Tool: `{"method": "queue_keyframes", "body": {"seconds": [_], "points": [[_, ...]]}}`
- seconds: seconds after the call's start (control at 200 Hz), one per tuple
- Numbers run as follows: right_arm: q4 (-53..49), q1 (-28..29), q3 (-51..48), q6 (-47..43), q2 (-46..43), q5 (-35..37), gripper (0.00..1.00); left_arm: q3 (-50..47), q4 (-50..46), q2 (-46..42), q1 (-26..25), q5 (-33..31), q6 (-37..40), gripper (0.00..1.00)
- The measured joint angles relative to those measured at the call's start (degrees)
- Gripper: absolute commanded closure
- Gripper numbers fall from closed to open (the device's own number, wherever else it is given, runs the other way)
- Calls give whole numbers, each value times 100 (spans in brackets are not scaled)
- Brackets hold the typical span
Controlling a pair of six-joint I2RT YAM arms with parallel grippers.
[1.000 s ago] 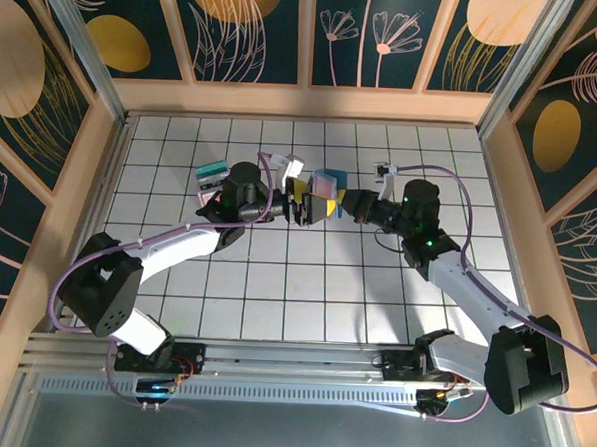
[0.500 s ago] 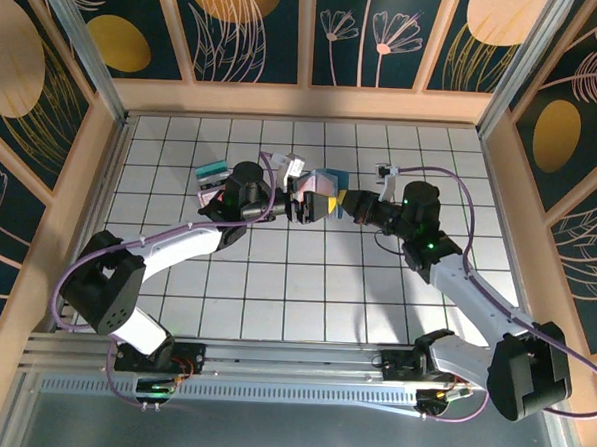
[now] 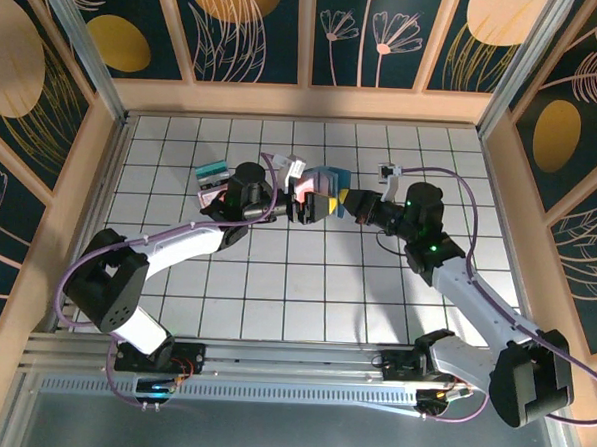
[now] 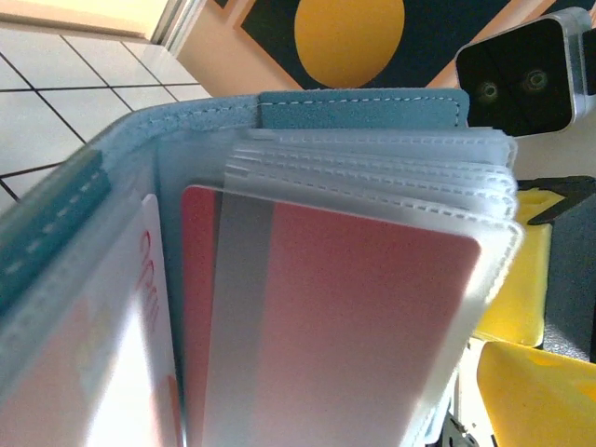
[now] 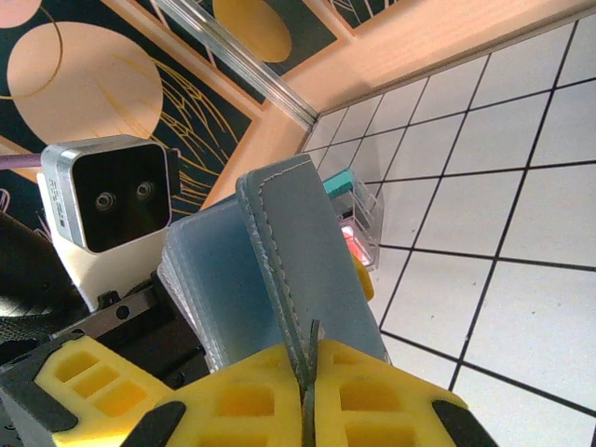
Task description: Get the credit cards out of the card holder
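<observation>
The slate-blue card holder (image 3: 329, 177) hangs above the table's middle between both arms. My right gripper (image 3: 348, 200) is shut on its outer cover; in the right wrist view the yellow pads (image 5: 251, 400) pinch that flap (image 5: 307, 251) at the seam. My left gripper (image 3: 309, 206) stands open against the holder's left side. Close up in the left wrist view, the cover (image 4: 363, 110) spreads into several clear sleeves, and a pink-red credit card (image 4: 354, 326) sits in the front sleeve. The sleeves hide one of my left fingers there.
A clear stand with a teal and red-pink card pile (image 3: 213, 182) sits on the tiles behind the left arm, also seen as the pile (image 5: 358, 219) in the right wrist view. Wooden walls (image 3: 305, 102) ring the white tiled table.
The holder and both grippers have barely moved. The right grip on the cover is unchanged, and the left jaws stay wide.
</observation>
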Motion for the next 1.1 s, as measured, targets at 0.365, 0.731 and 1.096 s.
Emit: {"method": "queue_keyframes", "body": {"seconds": [0.365,0.731,1.096], "points": [[-313,13,0,-2,-85,376,100,0,-4,42,0,120,-17,6],[-321,15,0,-2,-122,481,100,-68,2,-20,0,120,-20,7],[-393,20,15,-2,-122,516,100,-68,120,-17,0,129,-111,2]]}}
